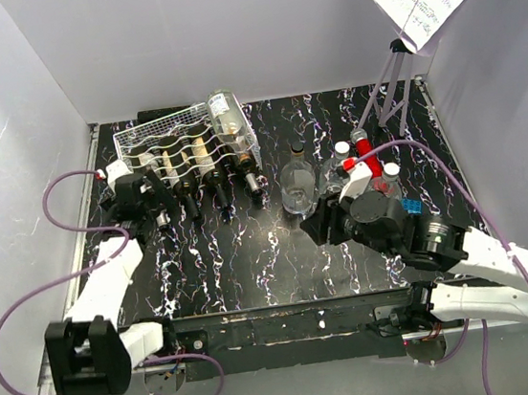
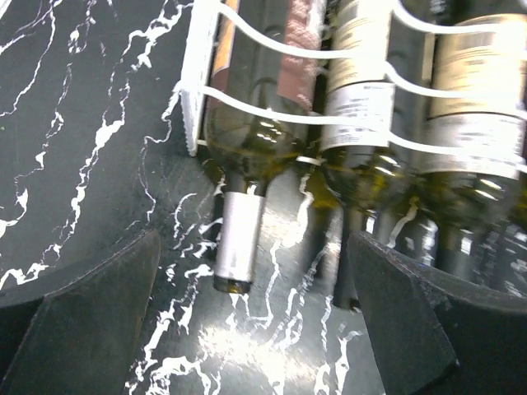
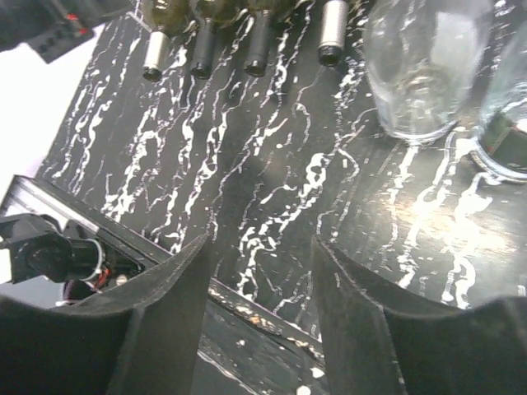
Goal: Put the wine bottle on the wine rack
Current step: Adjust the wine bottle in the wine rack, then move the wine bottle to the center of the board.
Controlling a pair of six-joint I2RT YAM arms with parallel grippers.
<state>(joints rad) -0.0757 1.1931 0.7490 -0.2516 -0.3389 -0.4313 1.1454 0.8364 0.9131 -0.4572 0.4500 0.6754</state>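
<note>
Hovering near the neck of the wine bottle (image 2: 247, 140) cradled in the wine rack (image 2: 198, 82) at frame top, left gripper (image 2: 255, 243) spread wide, empty; a careless retreat could nudge the bottle loose; right gripper (image 3: 259, 243) parted, empty.

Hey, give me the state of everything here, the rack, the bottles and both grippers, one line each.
White wire wine rack: resting flat, holding bottles.
Wine bottles in the rack: four lying down, necks poking out toward the arms.
Clear glass bottle: standing upright, outside the rack.
Left gripper: open, empty, at the leftmost neck.
Right gripper: open, empty.
</note>
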